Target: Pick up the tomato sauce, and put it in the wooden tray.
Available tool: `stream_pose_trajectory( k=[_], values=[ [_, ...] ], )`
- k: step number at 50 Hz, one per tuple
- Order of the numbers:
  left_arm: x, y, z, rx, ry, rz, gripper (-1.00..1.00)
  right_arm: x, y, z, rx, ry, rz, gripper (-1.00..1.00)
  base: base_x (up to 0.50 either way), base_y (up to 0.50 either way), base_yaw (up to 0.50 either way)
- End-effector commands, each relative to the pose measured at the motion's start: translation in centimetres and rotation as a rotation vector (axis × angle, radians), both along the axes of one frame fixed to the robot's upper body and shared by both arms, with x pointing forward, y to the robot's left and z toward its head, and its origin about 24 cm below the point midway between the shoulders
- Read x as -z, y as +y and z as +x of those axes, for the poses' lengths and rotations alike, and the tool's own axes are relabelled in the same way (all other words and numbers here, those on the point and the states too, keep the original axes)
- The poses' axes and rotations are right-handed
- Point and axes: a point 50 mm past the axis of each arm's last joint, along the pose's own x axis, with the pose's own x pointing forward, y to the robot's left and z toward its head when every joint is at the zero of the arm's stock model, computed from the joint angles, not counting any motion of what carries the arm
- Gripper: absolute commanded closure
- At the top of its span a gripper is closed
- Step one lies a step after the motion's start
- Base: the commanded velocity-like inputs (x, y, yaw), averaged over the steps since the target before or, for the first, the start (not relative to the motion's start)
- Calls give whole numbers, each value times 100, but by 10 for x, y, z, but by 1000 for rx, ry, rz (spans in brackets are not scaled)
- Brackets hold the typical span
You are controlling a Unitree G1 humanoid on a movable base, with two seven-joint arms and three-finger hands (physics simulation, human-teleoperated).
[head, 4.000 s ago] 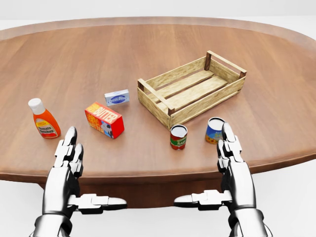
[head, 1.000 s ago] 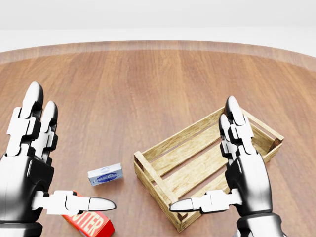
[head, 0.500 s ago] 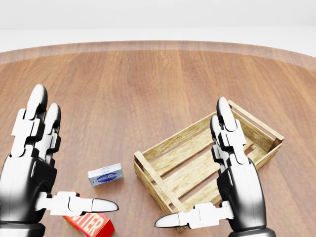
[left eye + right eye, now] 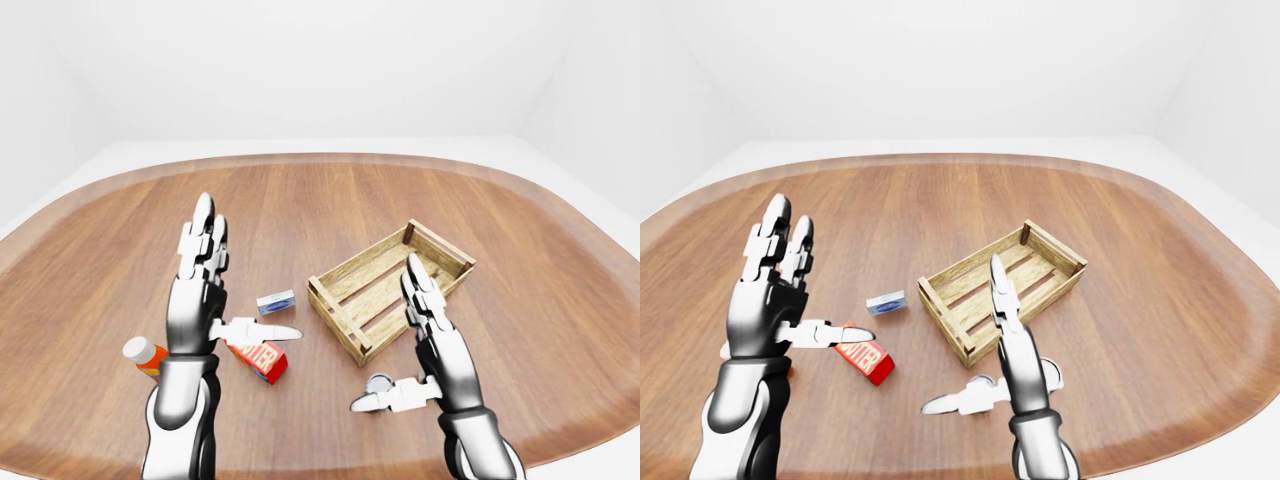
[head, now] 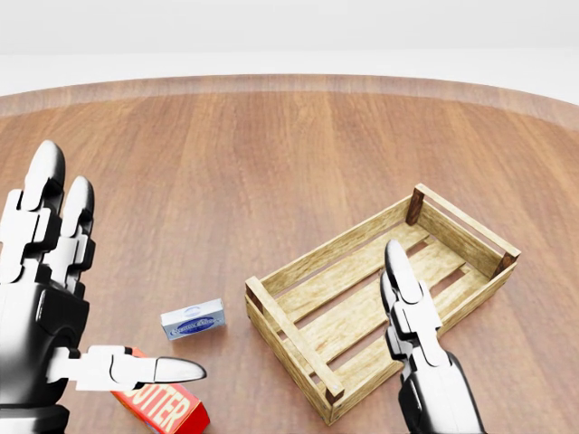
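**Reach step, nothing grasped yet**

Your left hand (image 4: pixel 200 300) hovers with fingers spread, holding nothing, over the red cardboard box (image 4: pixel 262 359). The rough slatted wooden tray (image 4: pixel 390 287) stands empty. Your right hand (image 4: pixel 432 350) is also spread and empty. Just under its thumb shows a round metal can top (image 4: pixel 379 384), probably the tomato sauce; next, lower onto it.

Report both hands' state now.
Left hand: open, fingers spread, holding nothing.
Right hand: open, holding nothing, above a can.
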Motion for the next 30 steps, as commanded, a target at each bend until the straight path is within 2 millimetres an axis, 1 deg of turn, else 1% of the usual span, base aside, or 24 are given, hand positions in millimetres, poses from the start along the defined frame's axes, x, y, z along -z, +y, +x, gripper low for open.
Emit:
stream_pose_trajectory(
  k=[1, 4, 11, 15, 22, 30],
  values=[
    [-2, 2, 0, -6, -12, 1, -100, 20, 3, -32, -39, 150, -43, -100, 0, 0, 0],
    [0, 3, 1, -8, 1, 1, -100, 22, 2, -34, -42, 163, -46, -100, 0, 0, 0],
    [-2, 3, 0, -10, -10, 3, -100, 26, -3, -42, -41, 209, -56, -100, 0, 0, 0],
    [-2, 3, 0, -10, -10, 4, -100, 36, -4, -47, -47, 264, -66, -100, 0, 0, 0],
    [0, 2, 2, -10, 1, 4, -100, 41, -2, -54, -65, 306, -72, -100, 0, 0, 0],
    [2, 2, 3, -6, 11, 3, -100, 53, -2, -59, -63, 362, -78, -100, 0, 0, 0]
  ],
)
